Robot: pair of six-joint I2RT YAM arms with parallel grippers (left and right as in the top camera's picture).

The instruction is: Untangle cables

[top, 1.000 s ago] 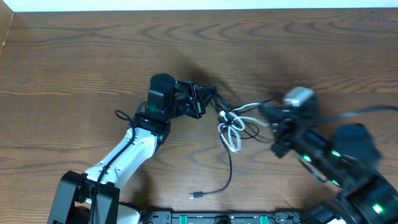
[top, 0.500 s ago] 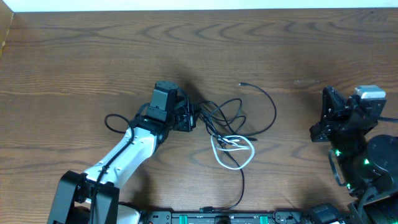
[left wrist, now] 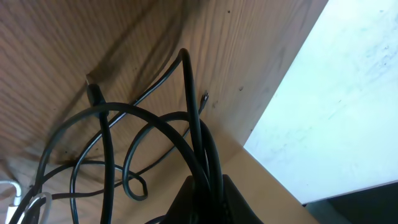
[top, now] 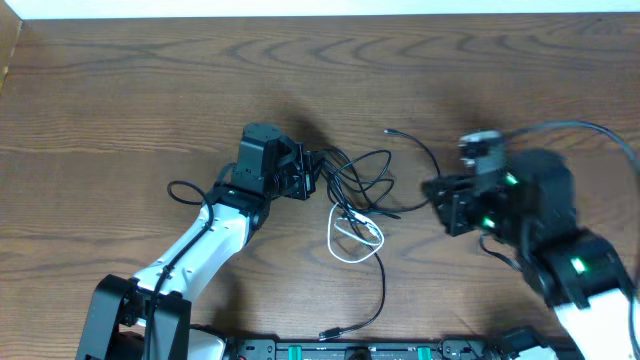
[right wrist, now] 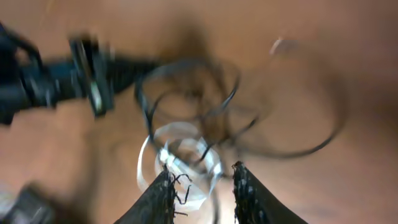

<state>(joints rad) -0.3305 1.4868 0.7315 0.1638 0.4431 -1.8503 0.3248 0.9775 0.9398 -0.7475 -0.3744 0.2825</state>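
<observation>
blurred: the right wrist view is smeared; its strands cannot be told apart.
cut off: the left wrist view shows only the finger ends, at its lower edge.
count: black cables (top: 352, 185), seemingly two, knotted together; white cable (top: 357, 232), one loop.
place: mid table (top: 150, 80), between the arms; the white loop touches the knot's near side.
left gripper (top: 312, 172): clamped on the black cables.
right gripper (top: 432, 200): fingers apart, empty, right of the knot.

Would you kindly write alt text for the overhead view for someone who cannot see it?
The left gripper clamps black cables at the edge of a tangle with a looped white cable on a wooden table. The open right gripper faces the tangle.
</observation>
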